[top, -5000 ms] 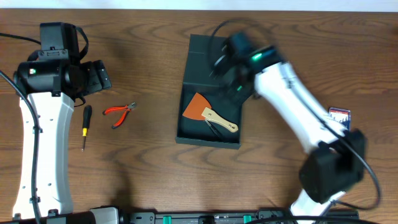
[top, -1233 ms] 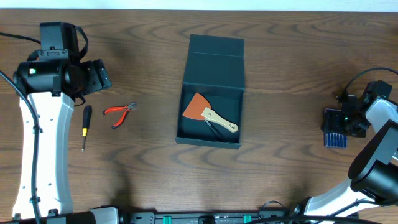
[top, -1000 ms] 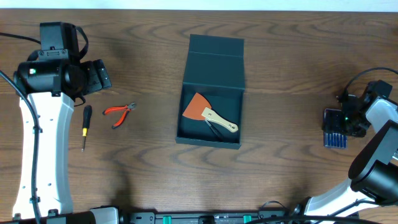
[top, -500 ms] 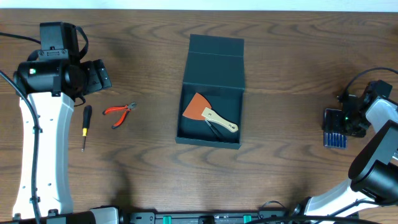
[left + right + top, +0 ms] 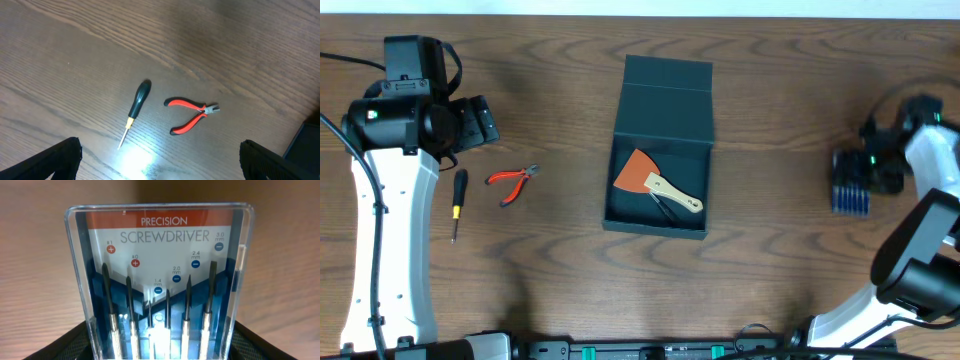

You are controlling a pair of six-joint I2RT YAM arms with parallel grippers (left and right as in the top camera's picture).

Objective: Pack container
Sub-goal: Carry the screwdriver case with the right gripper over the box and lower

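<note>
Clear plastic screwdriver case [image 5: 159, 280] pinched in the right gripper [image 5: 868, 176] out right, so carry level to the open container [image 5: 665, 100] at counter [image 5: 770, 270] centre, lower flat beside the scraper [image 5: 642, 172]; left gripper [image 5: 160, 156] parked wide open.

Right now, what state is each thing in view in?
container: lid open, scraper inside
scraper: lying in the container
screwdriver case: gripped by right end effector
pliers: flat on table, untouched
screwdriver: flat on table, untouched
left end effector: open, empty
</note>
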